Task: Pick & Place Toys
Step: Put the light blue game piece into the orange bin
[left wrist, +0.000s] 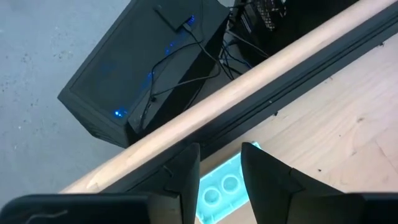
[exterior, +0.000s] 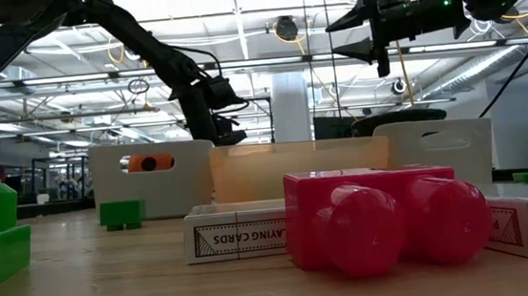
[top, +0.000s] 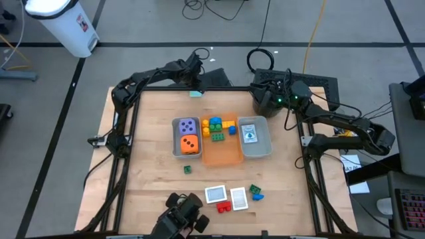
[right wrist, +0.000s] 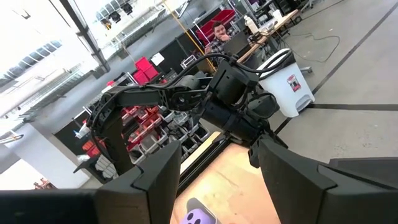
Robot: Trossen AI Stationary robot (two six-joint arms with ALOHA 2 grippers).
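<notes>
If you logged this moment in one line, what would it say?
left gripper: at far table edge, jaws astride light-blue brick, grip unclear | right gripper: raised, jaws apart, empty | dice: in grey tray

Glossy plastic red brick (exterior: 385, 216), wooden table (top: 153, 166)

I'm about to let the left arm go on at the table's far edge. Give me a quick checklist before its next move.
1. Left hand over the light blue brick: ok.
2. Brick between the fingers: ok.
3. Brick gripped: cannot tell.
4. Brick close to the table's far edge, little room: not ok.
5. Right hand raised, clear of the trays: ok.
6. Orange tray has free space: ok.
</notes>
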